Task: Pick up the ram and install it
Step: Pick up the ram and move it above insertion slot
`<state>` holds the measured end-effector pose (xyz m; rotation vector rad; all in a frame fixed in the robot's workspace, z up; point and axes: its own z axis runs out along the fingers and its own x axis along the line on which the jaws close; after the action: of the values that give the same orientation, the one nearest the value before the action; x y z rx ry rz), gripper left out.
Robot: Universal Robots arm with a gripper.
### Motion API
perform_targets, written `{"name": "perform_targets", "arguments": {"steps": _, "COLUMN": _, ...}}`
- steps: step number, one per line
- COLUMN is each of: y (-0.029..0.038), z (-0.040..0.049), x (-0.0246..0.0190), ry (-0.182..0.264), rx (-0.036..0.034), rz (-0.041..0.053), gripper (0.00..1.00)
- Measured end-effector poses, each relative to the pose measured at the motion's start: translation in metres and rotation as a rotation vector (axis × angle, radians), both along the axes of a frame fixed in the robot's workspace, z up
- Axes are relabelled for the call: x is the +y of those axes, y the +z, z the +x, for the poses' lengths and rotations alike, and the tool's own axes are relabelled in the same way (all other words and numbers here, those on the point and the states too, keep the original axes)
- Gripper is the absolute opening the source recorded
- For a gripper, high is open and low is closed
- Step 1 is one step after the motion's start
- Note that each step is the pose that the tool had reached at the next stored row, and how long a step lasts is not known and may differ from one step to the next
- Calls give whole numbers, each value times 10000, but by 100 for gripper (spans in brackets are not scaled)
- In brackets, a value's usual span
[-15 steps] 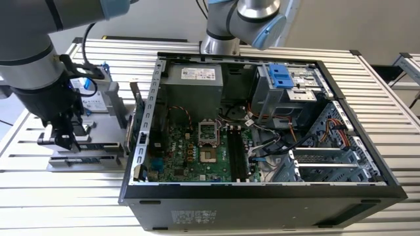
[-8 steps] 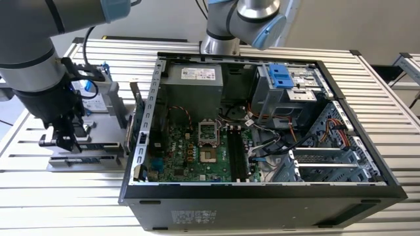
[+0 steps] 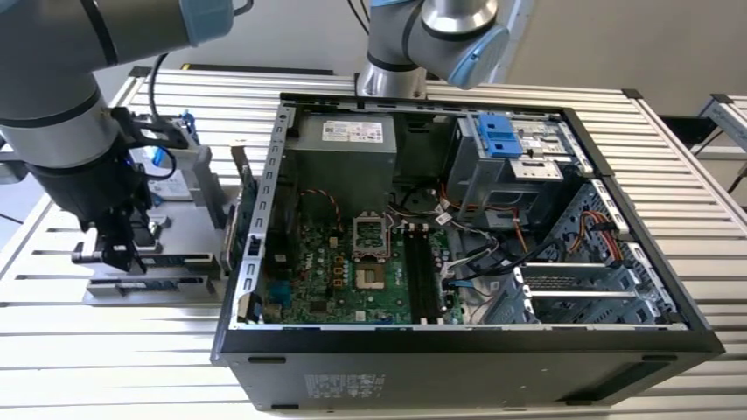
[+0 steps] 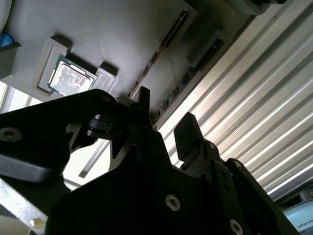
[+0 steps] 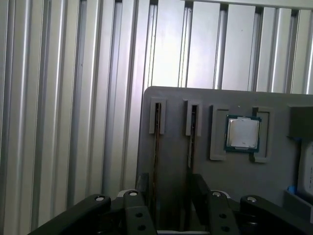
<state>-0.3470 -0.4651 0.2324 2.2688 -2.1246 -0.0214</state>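
Pincer (image 5: 169, 180) spread wide astride the ram (image 5: 156, 142), edge-up in grey holder (image 5: 234, 171).

The ram (image 5: 156, 147) is a long, thin stick standing on its long edge in a narrow slot of the grey holder plate (image 5: 230, 186), just inside and parallel to one of the plate's edges. In the second wrist view the ram (image 4: 177, 92) shows a row of small dark chips along its side.

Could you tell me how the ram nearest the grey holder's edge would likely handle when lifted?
The ram is a thin stick standing on edge in its holder, so probably light and stiff. Its narrow edge likely tips or twists if the gripper pinches off-centre.
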Motion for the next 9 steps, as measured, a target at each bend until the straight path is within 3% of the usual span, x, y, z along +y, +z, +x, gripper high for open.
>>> {"name": "perform_targets", "arguments": {"steps": 9, "y": -58, "z": 0, "x": 0, "ry": 0, "rx": 49, "rz": -33, "gripper": 100}}
